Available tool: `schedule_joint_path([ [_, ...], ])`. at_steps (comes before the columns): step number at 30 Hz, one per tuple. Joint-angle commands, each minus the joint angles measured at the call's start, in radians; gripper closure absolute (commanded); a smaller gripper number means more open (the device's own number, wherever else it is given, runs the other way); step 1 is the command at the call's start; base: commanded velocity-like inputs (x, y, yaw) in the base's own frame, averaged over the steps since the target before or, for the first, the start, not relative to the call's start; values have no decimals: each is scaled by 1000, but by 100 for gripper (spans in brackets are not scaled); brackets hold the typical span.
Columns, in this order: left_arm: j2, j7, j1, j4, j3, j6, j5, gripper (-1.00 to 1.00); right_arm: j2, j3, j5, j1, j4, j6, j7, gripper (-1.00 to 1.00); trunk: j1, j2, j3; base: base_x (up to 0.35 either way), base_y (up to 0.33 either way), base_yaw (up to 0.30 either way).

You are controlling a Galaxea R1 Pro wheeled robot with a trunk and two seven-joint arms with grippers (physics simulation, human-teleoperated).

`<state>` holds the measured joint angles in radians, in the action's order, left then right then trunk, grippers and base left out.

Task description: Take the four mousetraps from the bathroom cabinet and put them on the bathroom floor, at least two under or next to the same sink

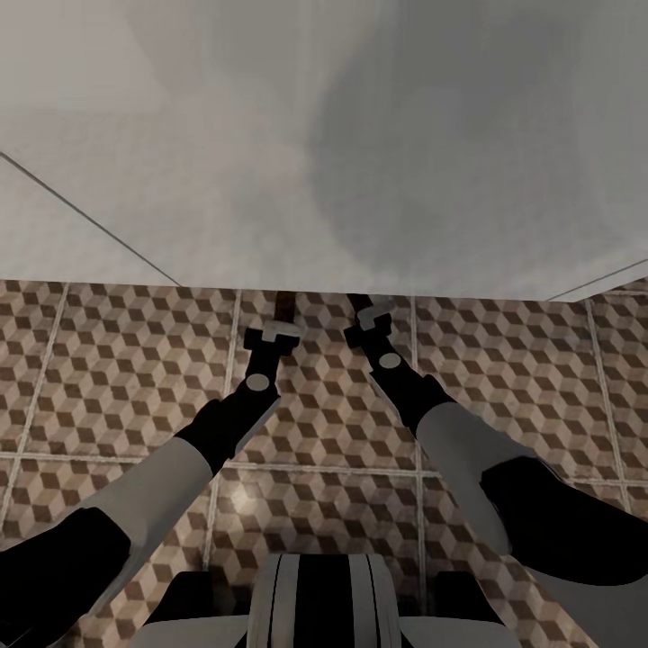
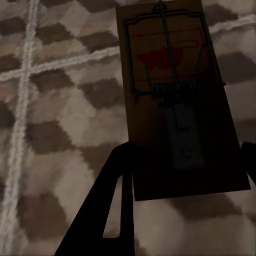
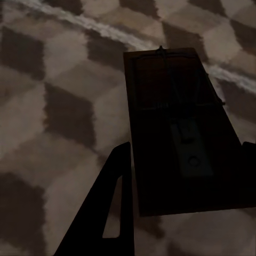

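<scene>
Cube-patterned brown-and-beige floor tiles (image 1: 504, 396) lie below me, white sink vanity (image 1: 270, 180) at twelve o'clock. My left gripper (image 2: 184, 176) and right gripper (image 3: 186, 176) each clamp a dark brown wooden mousetrap (image 2: 170, 96) (image 3: 176, 128). Released from height, I judge either could bounce away from the vanity.

Two mousetraps (image 2: 176, 101) (image 3: 178, 138), two pincers (image 1: 273, 335) (image 1: 371, 317), one tiled floor (image 1: 504, 378)

Between the fingers of the left gripper (image 1: 273, 334): one mousetrap (image 2: 176, 101), its far end reaching out past the fingertips, bathroom floor (image 2: 58, 106) beneath. Between the fingers of the right gripper (image 1: 372, 317): a second mousetrap (image 3: 178, 138), likewise extending beyond the tips, over the floor. Side by side, left gripper to the left of the right one and near it. Just ahead of both grippers, the lower edge of a white wall-like surface (image 1: 270, 180), above the tiles.
</scene>
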<state>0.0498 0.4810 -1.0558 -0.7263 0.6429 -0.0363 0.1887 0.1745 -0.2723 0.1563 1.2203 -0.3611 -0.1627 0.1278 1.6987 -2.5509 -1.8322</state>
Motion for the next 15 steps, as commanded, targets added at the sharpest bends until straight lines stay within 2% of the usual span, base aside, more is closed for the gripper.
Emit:
schedule_joint_path([
  [1, -1, 7, -1, 2, 6, -4, 9, 100, 0, -4, 8, 1, 2, -1, 9, 100, 0, 0, 0, 0, 0, 0],
  [15, -1, 7, -1, 25, 6, -5, 9, 100, 0, -4, 8, 1, 4, -3, 9, 100, 0, 0, 0, 0, 0, 0],
])
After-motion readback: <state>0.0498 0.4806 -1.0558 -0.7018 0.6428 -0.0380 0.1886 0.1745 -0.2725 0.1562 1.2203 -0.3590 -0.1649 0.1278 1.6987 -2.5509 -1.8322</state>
